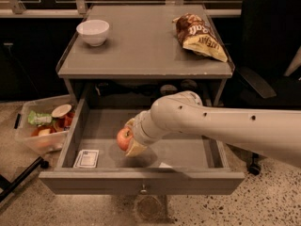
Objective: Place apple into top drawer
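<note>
The top drawer (141, 180) is pulled out wide, its grey front panel and small metal knob facing me. My gripper (130, 138) reaches in from the right over the middle of the drawer and is opening to let go of the red-orange apple (124, 138). The apple is low over the drawer floor; a shadow lies under it. I cannot tell whether it touches the floor. The arm hides the right part of the drawer.
A small white card (87, 158) lies in the drawer's front left corner. On the table top stand a white bowl (93, 31) and a brown-and-yellow chip bag (199, 36). A clear plastic bin (42, 128) with food sits on the floor at left. An office chair (270, 46) is at right.
</note>
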Motion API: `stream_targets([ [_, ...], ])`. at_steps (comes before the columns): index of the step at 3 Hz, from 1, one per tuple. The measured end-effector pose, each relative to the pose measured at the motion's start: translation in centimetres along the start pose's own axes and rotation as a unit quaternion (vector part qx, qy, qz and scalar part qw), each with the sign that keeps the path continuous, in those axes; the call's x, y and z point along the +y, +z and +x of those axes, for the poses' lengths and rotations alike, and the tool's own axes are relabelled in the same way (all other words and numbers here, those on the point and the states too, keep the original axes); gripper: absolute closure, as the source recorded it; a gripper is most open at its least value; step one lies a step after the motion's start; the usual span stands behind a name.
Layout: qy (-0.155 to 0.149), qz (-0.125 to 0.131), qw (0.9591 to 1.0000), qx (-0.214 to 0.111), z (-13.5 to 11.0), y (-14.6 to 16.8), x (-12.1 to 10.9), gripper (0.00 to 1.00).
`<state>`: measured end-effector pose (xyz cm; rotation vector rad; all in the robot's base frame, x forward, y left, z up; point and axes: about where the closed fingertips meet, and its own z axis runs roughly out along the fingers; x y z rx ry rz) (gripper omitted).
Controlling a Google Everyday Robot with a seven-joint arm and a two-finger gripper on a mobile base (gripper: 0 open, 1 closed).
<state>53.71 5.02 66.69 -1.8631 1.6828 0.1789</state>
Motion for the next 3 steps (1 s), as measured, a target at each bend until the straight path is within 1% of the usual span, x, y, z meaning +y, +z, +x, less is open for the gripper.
stream_targets([
  [1, -0.009, -0.02, 0.9997, 0.005, -1.2, 1.6, 0.0, 0.03],
  [2, -0.006, -0.06, 0.9981, 0.014, -1.6, 4.7, 0.2, 0.0],
  [3, -0.006, -0.06, 0.9981, 0.014, -1.6, 4.7, 0.2, 0.0],
])
